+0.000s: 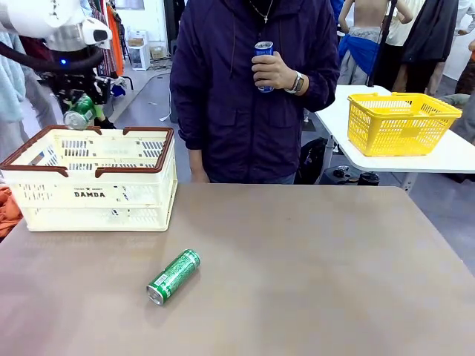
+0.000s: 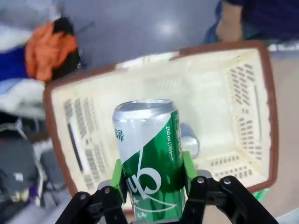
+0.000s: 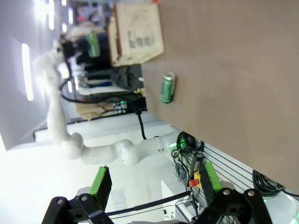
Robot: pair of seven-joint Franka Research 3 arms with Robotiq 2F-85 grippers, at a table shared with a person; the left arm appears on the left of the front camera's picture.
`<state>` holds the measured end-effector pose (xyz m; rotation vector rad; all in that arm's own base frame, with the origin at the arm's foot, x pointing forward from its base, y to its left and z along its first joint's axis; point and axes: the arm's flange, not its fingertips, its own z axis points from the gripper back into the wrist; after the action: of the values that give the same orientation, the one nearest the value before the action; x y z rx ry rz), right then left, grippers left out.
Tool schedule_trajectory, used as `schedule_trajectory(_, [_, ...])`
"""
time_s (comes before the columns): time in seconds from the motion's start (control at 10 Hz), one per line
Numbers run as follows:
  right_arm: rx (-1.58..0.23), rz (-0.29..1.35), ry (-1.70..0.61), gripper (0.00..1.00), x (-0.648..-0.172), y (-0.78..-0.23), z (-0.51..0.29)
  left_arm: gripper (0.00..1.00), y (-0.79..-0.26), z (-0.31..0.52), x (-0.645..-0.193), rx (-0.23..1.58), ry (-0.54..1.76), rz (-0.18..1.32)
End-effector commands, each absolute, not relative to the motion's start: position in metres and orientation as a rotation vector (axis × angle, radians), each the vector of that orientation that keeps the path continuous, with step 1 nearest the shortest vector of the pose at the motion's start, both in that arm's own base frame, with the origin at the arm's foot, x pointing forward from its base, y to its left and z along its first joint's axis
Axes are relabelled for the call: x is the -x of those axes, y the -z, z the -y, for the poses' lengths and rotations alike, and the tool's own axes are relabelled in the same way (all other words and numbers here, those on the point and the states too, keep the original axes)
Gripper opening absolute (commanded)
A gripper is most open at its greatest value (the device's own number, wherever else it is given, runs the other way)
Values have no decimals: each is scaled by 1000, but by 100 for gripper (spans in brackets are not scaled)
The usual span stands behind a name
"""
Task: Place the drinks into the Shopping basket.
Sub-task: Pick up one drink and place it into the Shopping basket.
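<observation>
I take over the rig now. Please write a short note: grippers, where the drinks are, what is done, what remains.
Left gripper: shut on a green can, held over the Shopping basket.
Right gripper: open, holding nothing.
Done: what looks like one can lies in the basket.
To do: release the held can; another green can lies on the table; the person's hand holds a blue can.
</observation>
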<state>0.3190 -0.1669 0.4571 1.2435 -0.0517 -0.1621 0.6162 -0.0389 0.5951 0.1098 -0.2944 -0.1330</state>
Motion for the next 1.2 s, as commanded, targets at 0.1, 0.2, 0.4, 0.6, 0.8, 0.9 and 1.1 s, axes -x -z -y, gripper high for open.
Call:
schedule_trajectory(0.1, [-1235,37,164,100,-319,-462,167,0,-575,5,-619,-46,188,255])
schedule_trajectory(0.2, [-1235,37,164,100,-319,-462,167,0,-557,1,-616,-36,164,256])
schedule_trajectory(0.4, [-1235,37,164,100,-319,-462,167,0,-510,-6,-619,-67,85,179])
schedule_trajectory(0.6, [-1235,37,164,100,-319,-462,167,0,-476,-13,-618,-67,38,158])
schedule_trajectory(0.8, [-1235,37,164,100,-319,-462,167,0,-450,-25,-630,-56,-15,213])
schedule_trajectory(0.9, [-1235,37,164,100,-319,-462,167,0,-438,-23,-631,-61,-29,205])
schedule_trajectory(1.1, [-1235,37,164,100,-319,-462,167,0,-421,-24,-636,-64,-52,206])
